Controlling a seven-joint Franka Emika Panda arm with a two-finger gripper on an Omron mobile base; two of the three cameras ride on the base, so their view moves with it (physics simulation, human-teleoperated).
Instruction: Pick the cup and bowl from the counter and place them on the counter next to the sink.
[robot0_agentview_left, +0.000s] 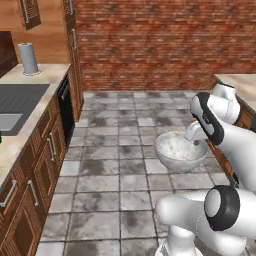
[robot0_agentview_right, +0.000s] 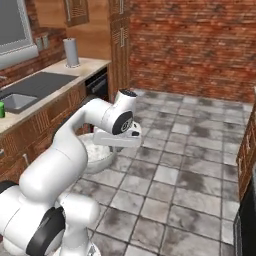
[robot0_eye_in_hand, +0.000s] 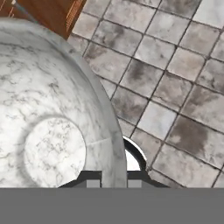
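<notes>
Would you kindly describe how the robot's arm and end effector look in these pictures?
The arm is glossy white with rounded, tube-like links and dark, near-black bands and round caps at its joints. The end effector has a white body and two small dark finger tips with pale grey pads. No cables are visible.

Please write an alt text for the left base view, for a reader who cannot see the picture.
The white robot arm holds a wide, pale grey-white mottled bowl by its rim in its gripper, above a grey tiled floor and before a red brick wall. At left, a beige marbled counter over brown cabinets carries a dark grey sink and a grey-white paper towel roll.
</notes>
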